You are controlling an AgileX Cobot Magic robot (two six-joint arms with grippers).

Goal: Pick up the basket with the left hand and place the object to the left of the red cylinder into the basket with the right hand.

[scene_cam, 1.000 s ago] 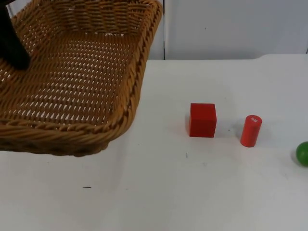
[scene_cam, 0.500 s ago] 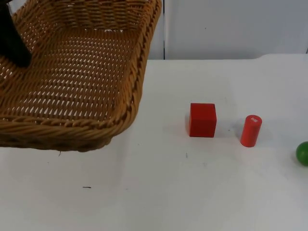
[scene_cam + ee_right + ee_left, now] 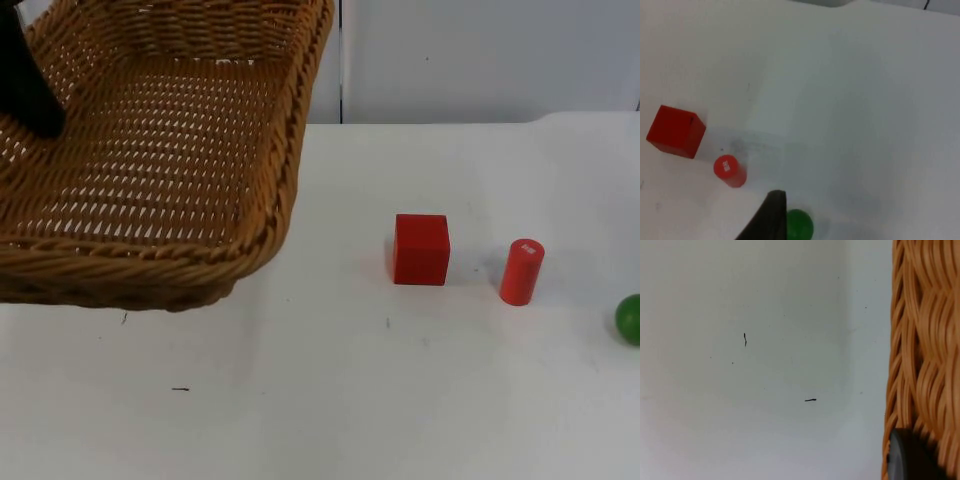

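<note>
You see the woven wicker basket (image 3: 150,150) lifted off the white bench (image 3: 400,400) near its far left corner, cut off at the picture's edge. The left hand (image 3: 912,460) is clamped on its braided rim, one black fingertip pressed against the weave. The right hand (image 3: 769,220) hangs over the bench's right side; you cannot tell how its fingers stand. The smooth red cube (image 3: 421,249) sits just left of the red cylinder (image 3: 521,271), whose white top label is unreadable. A green ball (image 3: 629,319) lies at the right edge, partly cut off.
</note>
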